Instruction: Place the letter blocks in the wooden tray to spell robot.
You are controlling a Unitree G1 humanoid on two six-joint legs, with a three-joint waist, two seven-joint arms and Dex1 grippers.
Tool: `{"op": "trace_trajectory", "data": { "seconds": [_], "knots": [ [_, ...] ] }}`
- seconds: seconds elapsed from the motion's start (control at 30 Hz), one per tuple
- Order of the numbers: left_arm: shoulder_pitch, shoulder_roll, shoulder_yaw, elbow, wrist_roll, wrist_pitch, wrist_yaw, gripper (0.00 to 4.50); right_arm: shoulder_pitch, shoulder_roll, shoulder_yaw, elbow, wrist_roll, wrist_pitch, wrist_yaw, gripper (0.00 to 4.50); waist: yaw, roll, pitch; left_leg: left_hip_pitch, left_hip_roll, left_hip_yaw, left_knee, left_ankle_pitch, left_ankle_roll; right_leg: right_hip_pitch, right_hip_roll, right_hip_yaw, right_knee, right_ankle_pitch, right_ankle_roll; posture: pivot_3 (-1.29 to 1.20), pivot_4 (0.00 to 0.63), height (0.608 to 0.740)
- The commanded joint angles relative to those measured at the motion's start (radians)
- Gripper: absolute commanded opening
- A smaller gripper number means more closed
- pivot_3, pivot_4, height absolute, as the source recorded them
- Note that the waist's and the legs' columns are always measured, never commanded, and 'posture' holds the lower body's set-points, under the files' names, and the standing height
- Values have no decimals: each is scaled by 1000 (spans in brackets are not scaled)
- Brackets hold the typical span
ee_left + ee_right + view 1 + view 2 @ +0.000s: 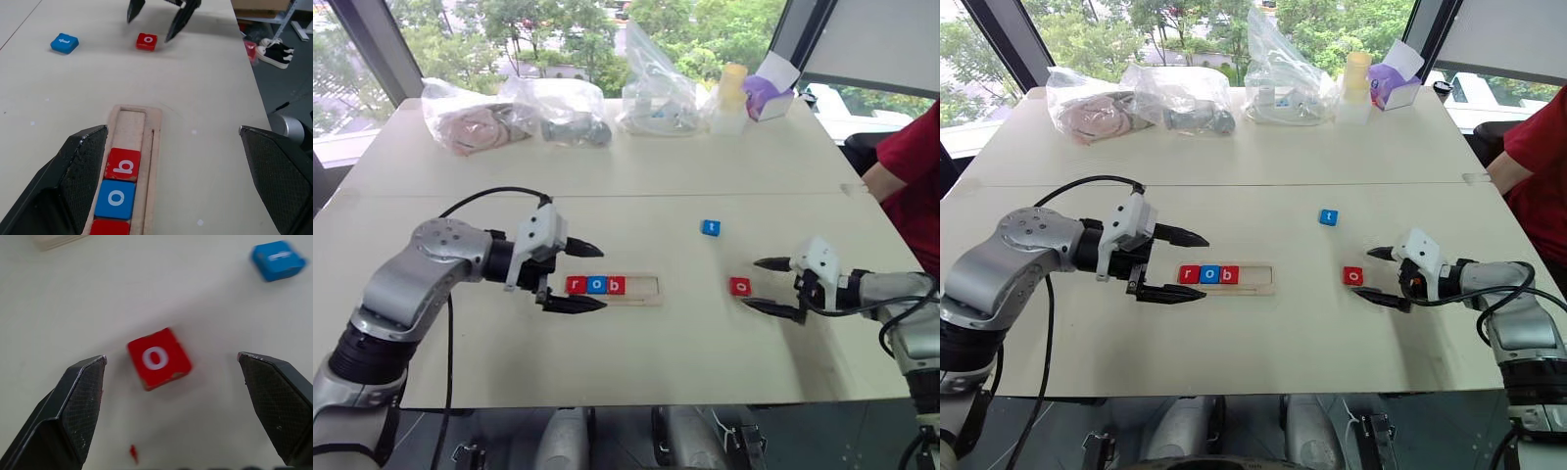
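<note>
Jaws of both grippers are standing spread wide and pinching nothing. Low in the left of the head frame, the left gripper [573, 274] is hovering over the pale worktop [636, 362] at the left end of the long light-wood tray [646, 287], one finger on each side of that end. Three small letter blocks are sitting side by side, touching, in the tray's groove: a red cube marked r [576, 285], a blue cube marked o [596, 285] and a red cube marked b [617, 285]; the right part of the groove [131, 125] is lying bare. At lower right, the right gripper [773, 287] is pointing toward the frame's left, its fingertips just beside a red cube marked o [740, 286], which is resting flat on the worktop between tray and gripper, apart from both fingers. Farther back, right of centre, a blue cube marked t [710, 227] is lying alone on the worktop. Along the far edge, clear plastic bags [558, 113] and a yellow lidded container [731, 96] are resting, with a purple and white box [769, 93] beside them. At the right edge, a person's red sleeve [913, 171] is showing.
</note>
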Motion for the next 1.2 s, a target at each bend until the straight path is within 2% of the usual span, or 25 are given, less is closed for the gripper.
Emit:
{"op": "trace_trajectory", "data": {
  "seconds": [0.03,0.17,0.2,0.27,0.4,0.43,0.5,0.57,0.67,0.73,0.83,0.93,1.07,1.2],
  "knots": [
    [29,11,50,-47,-31,27,36,4500,-47,-6,21,48,-20,-74,29,4456,0,0,0,0,0,0,0,0,0,0,0,0,0,0,0,0,150,740],
    [42,10,59,-56,-41,43,61,4500,-87,12,55,127,-43,-126,38,4456,2,0,0,0,0,0,1,0,0,0,0,0,0,0,0,0,150,740],
    [42,11,60,-57,-42,46,67,4500,-94,16,65,145,-48,-141,45,4224,2,0,0,0,0,0,1,0,0,0,0,0,0,0,0,0,150,740],
    [43,15,65,-56,-45,49,73,4500,-103,23,74,163,-50,-154,51,3580,3,0,0,0,0,0,1,0,0,0,0,0,0,0,0,0,150,740],
    [54,33,72,-34,-34,37,69,4500,-108,31,83,173,-49,-155,55,1496,1,0,0,1,0,0,1,0,0,1,0,0,0,0,0,0,150,740],
    [59,39,76,-27,-32,33,68,4500,-107,33,84,168,-49,-151,51,1158,1,0,0,1,0,0,1,0,0,1,0,0,1,0,0,0,150,740],
    [66,55,86,-9,-27,23,64,4500,-111,37,82,141,-39,-124,44,1179,1,0,0,2,0,0,1,0,0,1,0,0,1,0,-1,0,150,740],
    [76,83,104,20,-11,3,55,4500,-135,54,81,46,8,-21,32,1179,-1,0,0,2,0,0,1,0,0,1,0,0,1,0,-1,0,150,740],
    [98,123,131,45,-7,-16,39,4500,-203,106,112,-118,54,149,-10,1179,-12,1,1,2,1,0,1,0,0,0,0,2,3,1,-1,0,150,740],
    [121,145,143,41,-6,-24,26,4500,-250,158,155,-157,30,189,-47,1179,-18,1,1,2,2,-1,1,0,0,-1,0,1,5,1,-1,0,150,740],
    [163,198,146,40,22,-53,-1,4500,-321,238,251,-156,-40,214,-100,1179,-20,0,0,2,2,-2,0,0,0,-1,0,1,5,0,-1,0,150,740],
    [176,206,158,39,20,-60,3,4500,-372,303,321,-129,-87,236,-135,1179,-13,0,0,0,1,-1,0,0,0,-2,-1,0,4,0,-1,0,150,740],
    [193,197,167,18,17,-56,31,4500,-387,339,381,-122,-118,241,-138,1179,7,1,0,-2,0,-1,1,0,0,-3,-3,0,4,0,-1,0,150,740],
    [228,188,180,-12,7,-48,58,4500,-383,356,414,-127,-134,249,-138,1179,4,1,0,-2,0,-1,1,0,0,-3,-3,0,4,0,-1,0,150,740]
  ]
}}
